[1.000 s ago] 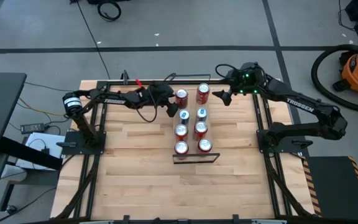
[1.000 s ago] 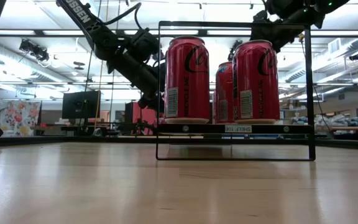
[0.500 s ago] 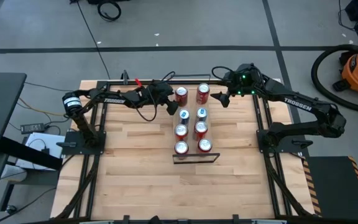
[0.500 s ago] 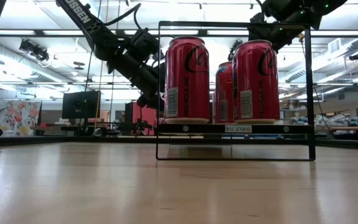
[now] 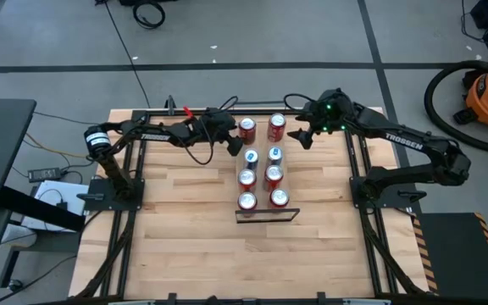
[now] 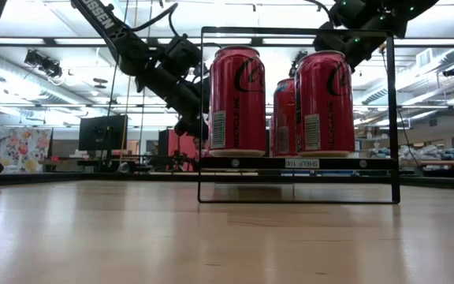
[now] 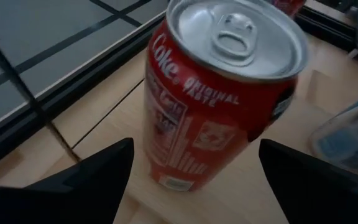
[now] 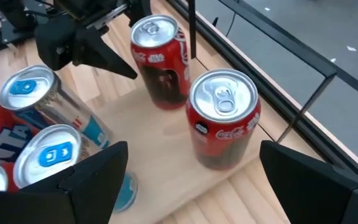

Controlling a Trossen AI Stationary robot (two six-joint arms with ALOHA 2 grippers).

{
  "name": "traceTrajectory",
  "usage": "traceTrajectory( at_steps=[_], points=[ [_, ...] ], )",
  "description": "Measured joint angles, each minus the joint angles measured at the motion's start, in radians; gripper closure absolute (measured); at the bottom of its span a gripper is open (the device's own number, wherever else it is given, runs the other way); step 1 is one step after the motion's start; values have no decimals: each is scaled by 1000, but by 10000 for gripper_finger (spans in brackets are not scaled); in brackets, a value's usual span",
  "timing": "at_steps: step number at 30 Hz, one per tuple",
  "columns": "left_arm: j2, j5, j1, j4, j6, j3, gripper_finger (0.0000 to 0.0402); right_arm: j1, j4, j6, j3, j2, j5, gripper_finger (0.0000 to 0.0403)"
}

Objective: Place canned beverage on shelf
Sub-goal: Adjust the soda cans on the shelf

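red can [image 5: 277, 127] now nearer open right claw [image 5: 305, 134]

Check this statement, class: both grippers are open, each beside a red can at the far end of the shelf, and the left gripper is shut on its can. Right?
Not quite. The left wrist view shows the left gripper open, its fingers apart on either side of the red Coke can, not shut on it. The right gripper is open too, facing the other red can.
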Motion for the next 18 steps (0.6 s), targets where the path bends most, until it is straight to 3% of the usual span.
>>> traceTrajectory(
  at_steps=[6,11,18],
  points=[
    [-44,58,0,-27,6,0,45,33,-4,0,0,-24,0,27],
    [-108,77,-1,-151,49,1,45,42,-5,0,0,-39,5,27],
    [-142,259,-58,-342,73,0,45,43,-6,1,0,-40,6,27]
  ],
)
